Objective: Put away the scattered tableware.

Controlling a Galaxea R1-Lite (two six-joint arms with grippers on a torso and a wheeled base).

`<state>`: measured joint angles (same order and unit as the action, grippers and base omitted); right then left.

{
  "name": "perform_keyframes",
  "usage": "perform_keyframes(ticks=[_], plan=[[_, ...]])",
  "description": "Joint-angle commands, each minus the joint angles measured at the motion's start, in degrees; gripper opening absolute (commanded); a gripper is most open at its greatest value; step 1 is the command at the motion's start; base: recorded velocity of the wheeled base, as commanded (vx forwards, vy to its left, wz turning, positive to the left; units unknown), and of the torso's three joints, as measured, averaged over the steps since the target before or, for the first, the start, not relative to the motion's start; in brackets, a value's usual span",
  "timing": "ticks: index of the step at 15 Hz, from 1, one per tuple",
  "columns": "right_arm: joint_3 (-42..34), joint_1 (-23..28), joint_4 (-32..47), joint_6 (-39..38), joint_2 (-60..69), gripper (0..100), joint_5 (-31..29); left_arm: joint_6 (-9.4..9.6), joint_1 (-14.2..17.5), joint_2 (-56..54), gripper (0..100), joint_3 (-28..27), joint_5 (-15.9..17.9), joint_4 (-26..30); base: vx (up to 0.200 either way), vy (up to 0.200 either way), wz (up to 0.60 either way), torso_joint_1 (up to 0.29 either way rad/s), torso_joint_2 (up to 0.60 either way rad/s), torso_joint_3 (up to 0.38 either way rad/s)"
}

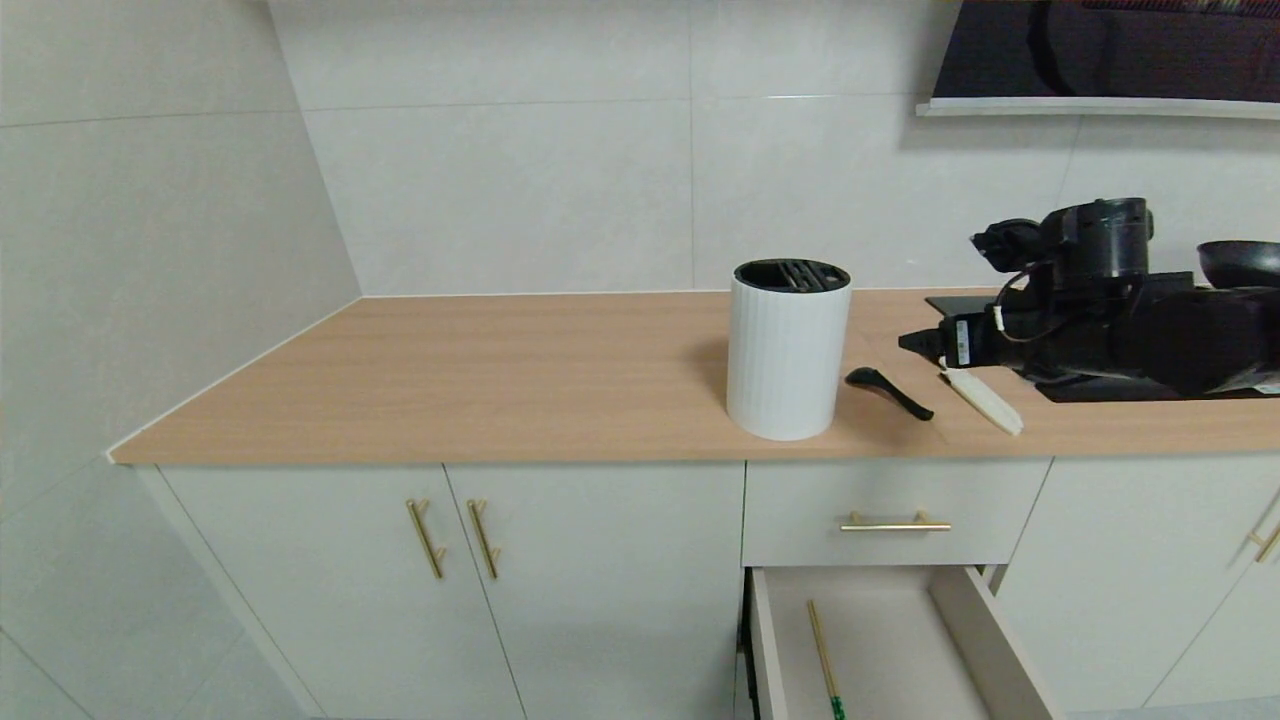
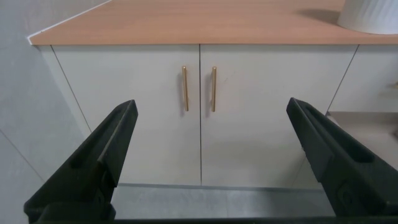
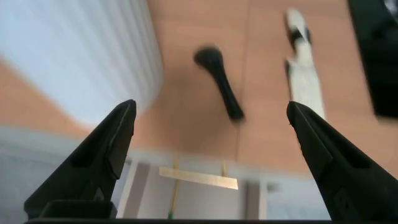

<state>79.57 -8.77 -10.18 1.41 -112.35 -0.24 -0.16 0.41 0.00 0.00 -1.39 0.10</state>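
Wood-grain tabletop, head view; what stands on it? — Q

Upright, a white ribbed holder with a black slotted top; just beside it, on the robot's right, a black spoon lying flat; further right and apart from the spoon, a white utensil, also flat; both lie near the front edge. Over the tabletop, near the far end of the white utensil, sits the right tool; behind it a black hob and a dark pan. — A

Below the tabletop? — Q

One closed drawer with a gold handle; under it an open drawer; inside lies a chopstick with a green tip. — A

Left wrist view? — Q

Here the left tool is released, fingers spread wide, nothing between them; it faces two cabinet doors with paired gold bars; the tabletop edge runs over the doors; the base of the holder shows on it. — A

Right wrist view? — Q

Fingers of the right tool stand wide apart, empty; it looks down on the black spoon and the white utensil, side by side and not touching; the utensil carries a dark band near one end; the holder stands beside the spoon; the gold handle shows past the tabletop's front edge. — A
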Motion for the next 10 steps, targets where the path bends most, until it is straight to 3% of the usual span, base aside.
perform_keyframes(ticks=[1, 10], plan=[[5.6, 1.4, -0.1, 0.3, -10.1, 100, 2.1, -0.02, 0.0, 0.0, 100, 0.0, 0.0, 0.0, 0.000, 0.000, 0.00, 0.000, 0.00, 0.000], [5.2, 3.8, -8.9, 3.5, -17.6, 100, 8.3, -0.02, 0.0, 0.0, 100, 0.0, 0.0, 0.0, 0.000, 0.000, 0.00, 0.000, 0.00, 0.000]])
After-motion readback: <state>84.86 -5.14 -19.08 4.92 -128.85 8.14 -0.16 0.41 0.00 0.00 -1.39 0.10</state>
